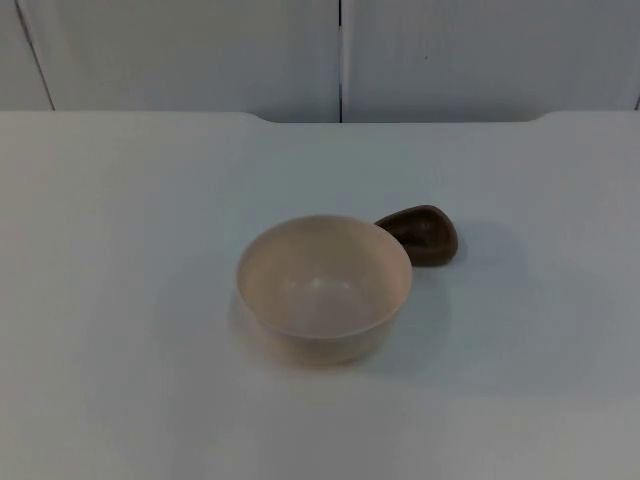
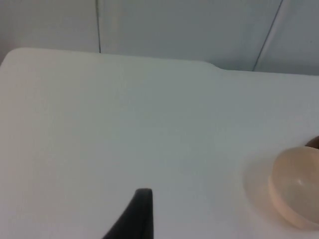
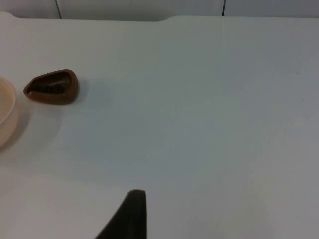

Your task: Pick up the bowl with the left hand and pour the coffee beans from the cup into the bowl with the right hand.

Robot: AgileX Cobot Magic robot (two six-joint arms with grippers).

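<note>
While both arms wait well back from the work, the bowl [image 1: 323, 288] stands upright and empty on the white counter [image 1: 120, 300], nearest the camera in the top view. It looks like a pale, thin-walled plastic piece, so it is probably light and stiff, with a smooth rim that could slip; the left claw [image 2: 137, 214] would do best to pinch the rim wall on the side away from the cup. Whether the left claw is released or clenched cannot be told, as one dark fingertip is all that can be seen of it, well apart from the bowl.

Just behind the bowl, touching or nearly touching its far rim, sits the small brown cup [image 1: 421, 234], with dark beans inside by the look of it. It seems rigid and light; a grip across its sides, kept level, would suit. The right claw [image 3: 127, 214] is likewise far from the cup, its state impossible to tell.
</note>
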